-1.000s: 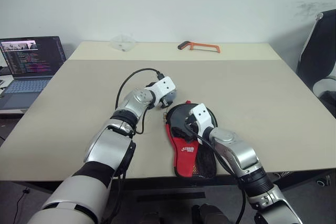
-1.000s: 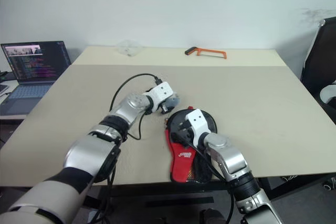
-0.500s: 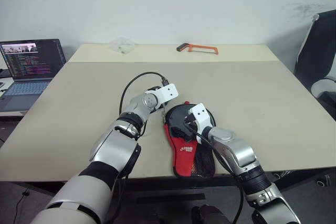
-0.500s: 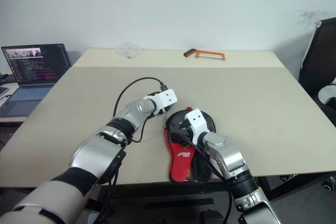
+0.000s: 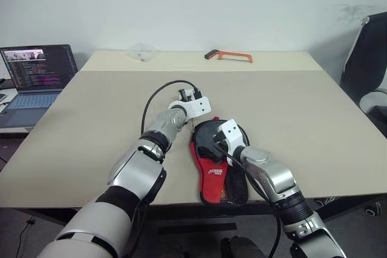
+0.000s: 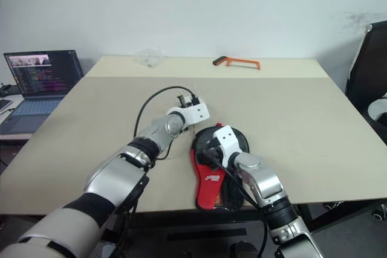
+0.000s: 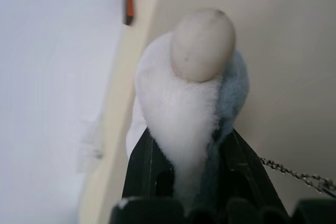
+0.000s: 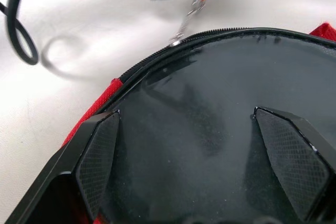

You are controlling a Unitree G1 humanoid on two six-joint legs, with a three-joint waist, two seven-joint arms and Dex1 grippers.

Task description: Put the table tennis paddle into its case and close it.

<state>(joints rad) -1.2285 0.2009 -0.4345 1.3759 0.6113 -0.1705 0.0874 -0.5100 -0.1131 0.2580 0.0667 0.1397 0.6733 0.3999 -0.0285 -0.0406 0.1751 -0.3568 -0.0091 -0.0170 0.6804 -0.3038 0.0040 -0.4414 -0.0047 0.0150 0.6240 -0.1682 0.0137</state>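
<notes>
Left gripper point(image 7: 189, 150) pinching fluffy white-blue charm point(image 7: 194, 93) — chain point(image 7: 294, 174) trailing.

A broad beige table point(image 5: 290, 119) carries it all, with a seam running across near its far edge. Lying flat near the front edge is the case point(image 5: 217, 173), red and black, round end pointing away, mesh end toward the front. Way back, near the far edge, lies an orange-framed hacksaw point(image 5: 228, 56). Left of it along that far strip sits a crumpled clear plastic piece point(image 5: 142, 50). A thin chain point(image 7: 294, 173) trails on the surface just beside the case's rim.
</notes>
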